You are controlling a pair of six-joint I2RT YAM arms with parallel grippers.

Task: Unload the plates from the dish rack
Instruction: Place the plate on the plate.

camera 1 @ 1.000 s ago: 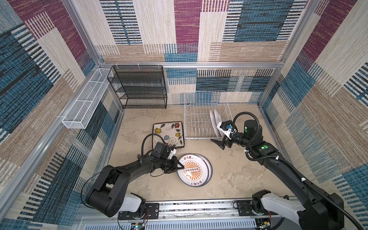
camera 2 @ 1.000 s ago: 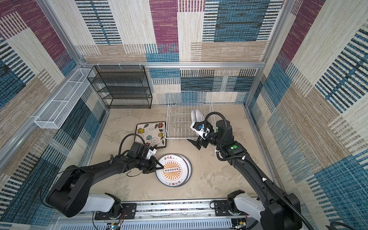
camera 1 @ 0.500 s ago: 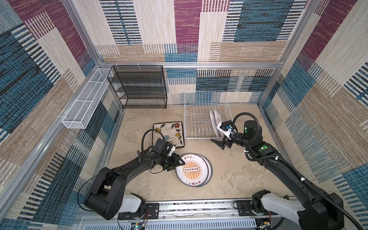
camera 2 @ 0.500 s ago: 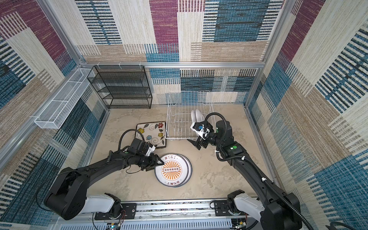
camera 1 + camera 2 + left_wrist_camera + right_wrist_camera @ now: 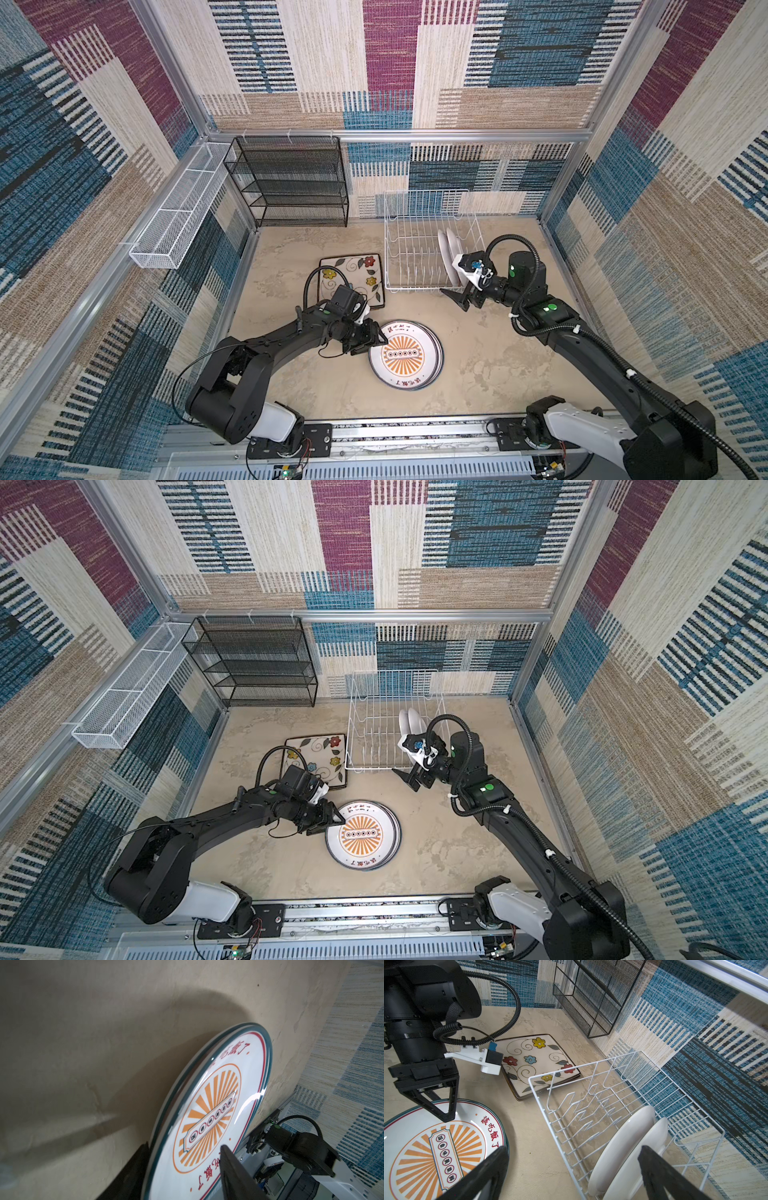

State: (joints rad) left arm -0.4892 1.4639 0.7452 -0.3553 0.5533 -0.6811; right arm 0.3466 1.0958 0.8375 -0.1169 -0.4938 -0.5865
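Two round plates with an orange sunburst (image 5: 405, 357) (image 5: 361, 837) (image 5: 207, 1105) lie stacked on the table. My left gripper (image 5: 376, 338) (image 5: 332, 818) (image 5: 185, 1145) is open, its fingers astride the stack's rim, one over the face and one by the table. Square flowered plates (image 5: 353, 272) (image 5: 318, 752) (image 5: 533, 1059) lie stacked beside the dish rack (image 5: 415, 249) (image 5: 374, 729) (image 5: 542, 1105). Two white plates (image 5: 446, 249) (image 5: 409, 723) (image 5: 623, 1142) stand on edge at the rack's right end. My right gripper (image 5: 457, 297) (image 5: 409, 779) (image 5: 573, 1148) hangs open and holds nothing, just in front of them.
A black mesh shelf unit (image 5: 291, 183) (image 5: 253, 663) stands against the back wall left of the rack. A long white mesh basket (image 5: 178, 220) (image 5: 124, 700) hangs on the left wall. Bare table lies between the round plates and the right arm.
The left gripper's jaws have opened at the rim of the round plates, which lie flat on the table. The right arm has not moved.
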